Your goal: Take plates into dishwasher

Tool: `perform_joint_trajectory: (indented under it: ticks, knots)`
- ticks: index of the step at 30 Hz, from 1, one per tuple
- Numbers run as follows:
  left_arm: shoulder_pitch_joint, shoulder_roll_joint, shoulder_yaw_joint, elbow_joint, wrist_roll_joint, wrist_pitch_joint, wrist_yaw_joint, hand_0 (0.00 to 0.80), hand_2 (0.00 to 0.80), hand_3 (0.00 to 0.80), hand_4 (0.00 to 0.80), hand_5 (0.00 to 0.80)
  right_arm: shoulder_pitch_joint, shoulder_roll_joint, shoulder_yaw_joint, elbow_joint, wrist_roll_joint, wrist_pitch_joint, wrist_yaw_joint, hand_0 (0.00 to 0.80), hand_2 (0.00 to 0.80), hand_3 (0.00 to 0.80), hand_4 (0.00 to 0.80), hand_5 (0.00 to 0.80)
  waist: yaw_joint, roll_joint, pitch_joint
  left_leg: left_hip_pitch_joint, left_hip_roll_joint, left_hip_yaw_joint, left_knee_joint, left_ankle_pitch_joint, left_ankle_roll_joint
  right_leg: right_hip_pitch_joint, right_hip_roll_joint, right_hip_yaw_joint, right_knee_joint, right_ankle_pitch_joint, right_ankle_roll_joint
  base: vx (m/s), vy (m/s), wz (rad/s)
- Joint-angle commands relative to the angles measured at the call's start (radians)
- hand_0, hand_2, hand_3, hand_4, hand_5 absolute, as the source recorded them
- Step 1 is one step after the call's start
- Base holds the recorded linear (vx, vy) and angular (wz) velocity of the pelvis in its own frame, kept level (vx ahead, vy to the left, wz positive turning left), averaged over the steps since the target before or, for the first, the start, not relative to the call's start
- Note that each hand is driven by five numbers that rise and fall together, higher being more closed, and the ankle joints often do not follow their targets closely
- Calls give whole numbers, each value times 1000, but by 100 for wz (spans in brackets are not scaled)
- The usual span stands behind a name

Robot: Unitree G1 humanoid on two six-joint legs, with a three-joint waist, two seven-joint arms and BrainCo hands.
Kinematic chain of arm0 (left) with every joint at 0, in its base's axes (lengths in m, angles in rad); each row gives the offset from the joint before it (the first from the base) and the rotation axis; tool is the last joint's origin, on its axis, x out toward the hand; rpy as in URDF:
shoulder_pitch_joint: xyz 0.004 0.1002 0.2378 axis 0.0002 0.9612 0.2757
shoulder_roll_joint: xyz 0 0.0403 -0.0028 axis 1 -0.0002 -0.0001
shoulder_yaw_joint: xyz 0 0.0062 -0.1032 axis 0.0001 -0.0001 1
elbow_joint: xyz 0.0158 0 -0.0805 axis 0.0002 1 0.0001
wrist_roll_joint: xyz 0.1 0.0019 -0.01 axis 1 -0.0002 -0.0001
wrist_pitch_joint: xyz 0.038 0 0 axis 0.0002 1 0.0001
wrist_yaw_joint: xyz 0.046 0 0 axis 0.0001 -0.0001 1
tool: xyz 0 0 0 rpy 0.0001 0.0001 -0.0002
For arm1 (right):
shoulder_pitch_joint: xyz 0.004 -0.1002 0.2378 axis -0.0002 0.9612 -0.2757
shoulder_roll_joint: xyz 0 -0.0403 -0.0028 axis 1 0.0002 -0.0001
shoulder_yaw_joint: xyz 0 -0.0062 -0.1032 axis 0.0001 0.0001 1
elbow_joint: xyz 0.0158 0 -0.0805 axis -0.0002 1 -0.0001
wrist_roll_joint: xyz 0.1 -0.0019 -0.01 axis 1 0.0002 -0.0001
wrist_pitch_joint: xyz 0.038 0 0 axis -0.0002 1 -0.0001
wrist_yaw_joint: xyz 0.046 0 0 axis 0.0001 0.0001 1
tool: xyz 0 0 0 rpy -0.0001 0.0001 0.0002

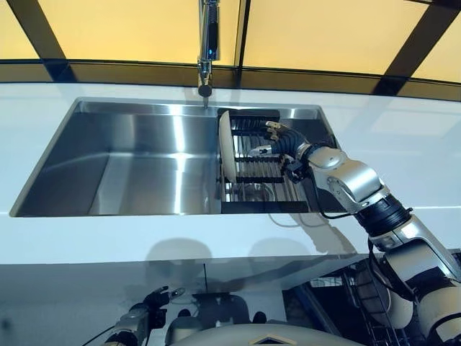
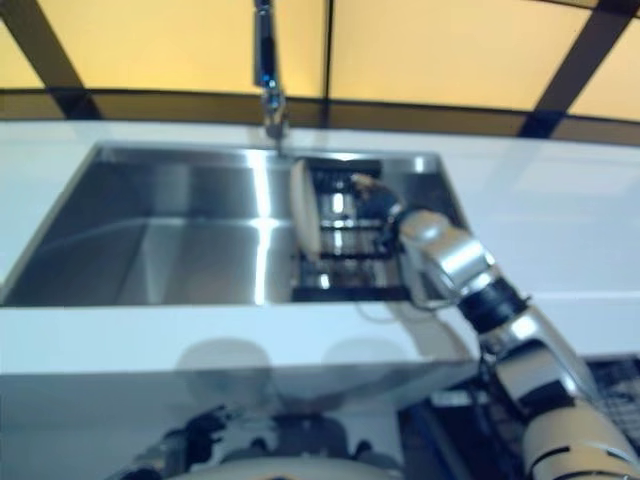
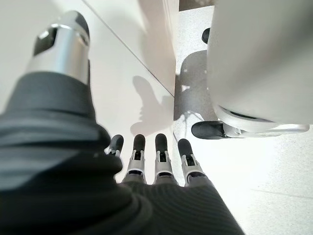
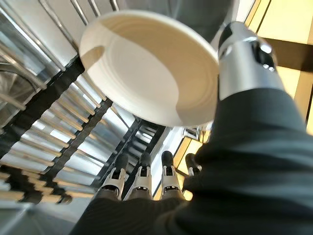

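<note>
Upright, the plate (image 1: 227, 147) stands just beside the open-fingered right hand (image 1: 282, 146).

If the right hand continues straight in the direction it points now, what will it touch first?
Most likely the white plate standing on edge in the rack: the right hand points toward its face, fingers open. The gap is hard to judge.

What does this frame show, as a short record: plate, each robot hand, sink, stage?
plate: white plate standing on edge in the dish rack
rack: at the right end of the sink
right robot hand: open, over the rack beside the plate, not gripping it
left robot hand: low, open, empty
stage: plate not yet lifted
</note>
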Motion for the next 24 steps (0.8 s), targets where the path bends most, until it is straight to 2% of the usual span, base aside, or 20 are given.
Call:
perform_joint_trajectory:
  ticks: [1, 6, 10, 11, 12, 13, 14, 15, 16, 19, 21, 24]
  knots:
    - [-82, 29, -76, 37, 51, -6, 22, 0, 0, 0, 0, 0, -148, 0, 27, 65, -53, -45, -4, 0, 0, 0, 0, 0, 36, -24, -18, -27, -20, -4, 4, -33, 26, 11, -51, -19, 51, -50, 56, -27, -65, 7]
    - [-71, 52, -63, 24, 53, 2, 39, 0, 0, 0, 0, 0, -142, -11, 13, 81, -59, -31, -12, 0, 0, 0, 0, 0, 52, -15, -11, -44, 1, -17, 6, -13, 18, 10, -36, -31, 85, -85, 38, -27, -107, 14]
    - [-59, 54, -58, 10, 129, -19, 58, 0, 0, 0, 0, 0, -148, -20, 13, 99, -62, -22, -4, 0, 0, 0, 0, 0, 70, -8, 0, -77, 31, -33, 9, 26, -10, 25, 1, -39, 72, -106, 9, -40, -84, 20]
    - [-57, 56, -68, 5, 167, -31, 47, 0, 0, 0, 0, 0, -149, -20, 10, 104, -69, -20, -3, 0, 0, 0, 0, 0, 76, -6, 6, -96, 37, -27, 21, 35, -15, 28, 7, -48, 75, -111, 1, -73, -25, 16]
    - [-60, 56, -78, 1, 194, -34, 23, 0, 0, 0, 0, 0, -149, -27, 5, 105, -70, -11, -8, 0, 0, 0, 0, 0, 72, -7, 10, -109, 48, 8, 58, 35, -19, 26, 3, -66, 82, -113, -3, -181, -3, 24]
    - [-69, 56, -104, -13, 255, -40, -29, 0, 0, 0, 0, 0, -154, -47, -2, 107, -73, 5, -12, 0, 0, 0, 0, 0, 55, -19, 18, -128, 59, 54, 166, -3, -9, 10, -20, -92, 100, -107, -11, -224, 47, 47]
    - [-75, 53, -125, -24, 252, -44, -28, 0, 0, 0, 0, 0, -162, -60, 4, 123, -82, -10, 1, 0, 0, 0, 0, 0, 45, -33, 29, -128, 48, 45, 269, -76, 7, -4, -46, -87, 124, -106, -18, -210, 74, 59]
    - [-79, 51, -129, -28, 232, -44, -21, 0, 0, 0, 0, 0, -168, -63, 9, 134, -86, -21, 8, 0, 0, 0, 0, 0, 39, -36, 32, -120, 38, 34, 282, -103, 16, -17, -56, -79, 137, -102, -16, -141, 228, 64]
    - [-98, 50, -126, -35, 189, -29, -3, 0, 0, 0, 0, 0, -177, -69, 20, 145, -90, -45, 16, 0, 0, 0, 0, 0, 16, -23, 30, -65, 25, 14, 215, -110, 25, -62, -68, -73, 179, -89, -6, -76, 231, 38]
    - [-146, 68, -139, -41, 173, -3, 0, 0, 0, 0, 0, 0, -168, -63, 6, 126, -91, -32, -9, 0, 0, 0, 0, 0, -15, 0, 44, -2, 26, 17, 129, -87, 24, -116, -71, -61, 221, -65, 18, -51, 103, 20]
    - [-159, 74, -142, -45, 167, 16, 8, 0, 0, 0, 0, 0, -159, -63, -2, 117, -99, -25, -10, 0, 0, 0, 0, 0, -14, -2, 46, 2, 24, 23, 104, -78, 24, -113, -77, -69, 209, -49, 36, -27, -28, 14]
    - [-163, 72, -137, -24, 162, 17, 12, 0, 0, 0, 0, 0, -151, -71, -8, 101, -94, -23, -9, 0, 0, 0, 0, 0, -17, -6, 39, 5, 21, 30, 80, -73, 25, -110, -83, -74, 194, -42, 45, -5, -8, 1]
